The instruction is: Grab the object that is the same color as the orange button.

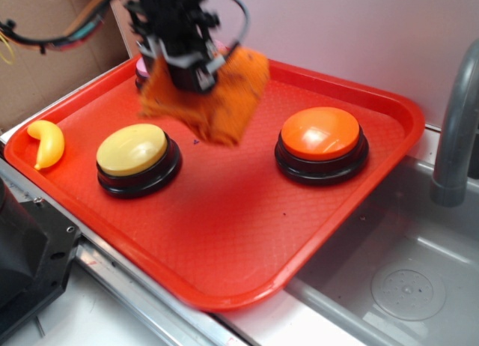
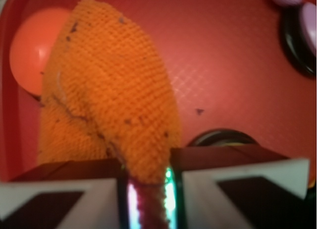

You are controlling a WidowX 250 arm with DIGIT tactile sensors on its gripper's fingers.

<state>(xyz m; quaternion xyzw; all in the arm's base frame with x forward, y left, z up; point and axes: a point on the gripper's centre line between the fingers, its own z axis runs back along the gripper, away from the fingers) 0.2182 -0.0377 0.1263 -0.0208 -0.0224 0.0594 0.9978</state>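
My gripper (image 1: pixel 196 78): jaws clenched on the folded orange woven cloth rag (image 1: pixel 217 99).
Rag: hanging above the red plastic tray (image 1: pixel 224 234), at 10 o'clock from the round domed orange push button (image 1: pixel 320 134).
Yellow domed button (image 1: pixel 132 149): 8 o'clock from rag.

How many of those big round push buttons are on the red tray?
3: the yellow button front left, the orange button right, and a pink button mostly hidden behind the gripper and its orange cloth.
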